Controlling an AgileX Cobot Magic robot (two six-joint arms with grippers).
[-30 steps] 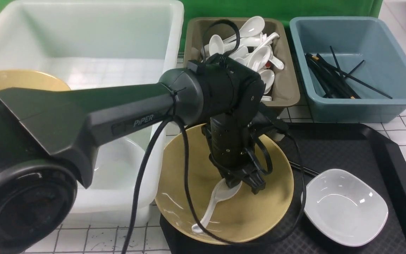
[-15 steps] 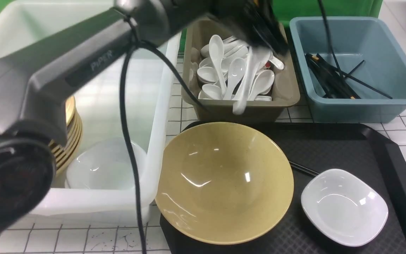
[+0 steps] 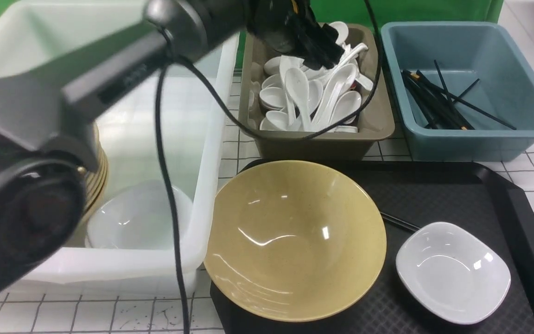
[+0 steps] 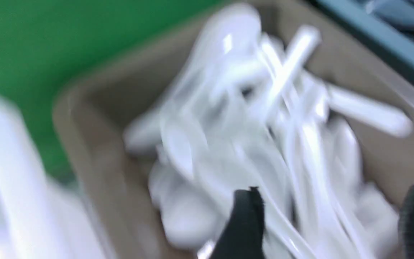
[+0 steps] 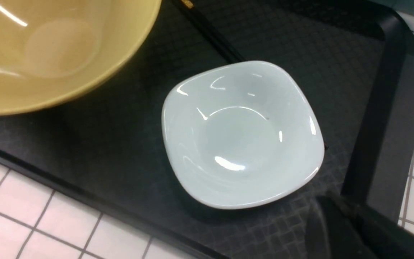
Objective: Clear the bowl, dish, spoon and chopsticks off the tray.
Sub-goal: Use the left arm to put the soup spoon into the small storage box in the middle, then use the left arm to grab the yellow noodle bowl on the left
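The yellow bowl (image 3: 295,241) stands empty on the left end of the black tray (image 3: 457,190). The white dish (image 3: 452,271) sits right of it. The black chopsticks (image 3: 399,222) lie between them, mostly hidden under both. My left gripper (image 3: 325,48) hangs open and empty over the grey-brown tub (image 3: 373,120) of white spoons (image 3: 313,97); the task spoon cannot be told apart in that pile. In the left wrist view the gripper (image 4: 331,223) has its fingers wide apart over blurred spoons. My right gripper (image 5: 336,230) hovers shut just beside the dish (image 5: 243,133), near the tray rim (image 5: 383,108).
A blue tub (image 3: 466,134) at the back right holds several black chopsticks (image 3: 434,102). A large white tub (image 3: 206,185) on the left holds stacked yellow bowls (image 3: 95,176) and white dishes (image 3: 137,218). My left arm and its cable cross above the white tub.
My left gripper lifted the spoon out of the yellow bowl, carried it back over the grey-brown tub and let it go there. The bowl is now empty.
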